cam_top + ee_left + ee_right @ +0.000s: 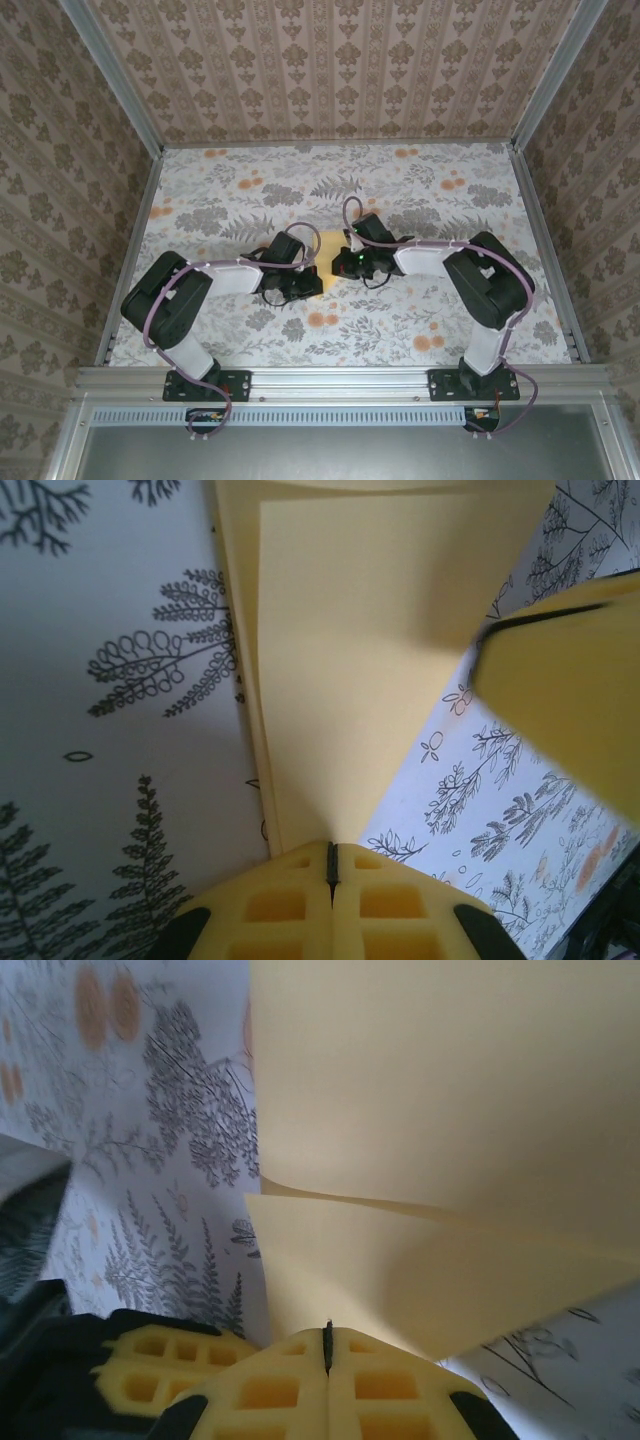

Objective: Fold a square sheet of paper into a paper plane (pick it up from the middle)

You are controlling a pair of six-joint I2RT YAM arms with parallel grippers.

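**A:** Start big. Where does everything sit on the table (230,200)?

**B:** The left arm (190,290) and the right arm (480,275) both reach in toward the middle. The square sheet of paper (328,255) is between their ends, and seen from above it is a pale-yellow strip with its long axis running away from the bases.

**A:** So neither arm is nearer?

**B:** I'd call it even. The left one meets the paper on its left, nearer side, and the right one meets it on its right, farther side.

**A:** And the paper itself?

**B:** It's already doubled. Each wrist camera shows one layer over another, with an edge or crease leading away from near the fingertips in the left view and running across beyond them in the right.

**A:** What about the tools?

**B:** The left tool (332,865) is pressed together, and the paper narrows right into its seam. The right tool (327,1338) is closed the same way on the opposite edge. Both look to be pinching the sheet.

**A:** What does the next move depend on?

**B:** I'd say on keeping the crease line straight between the two tips.
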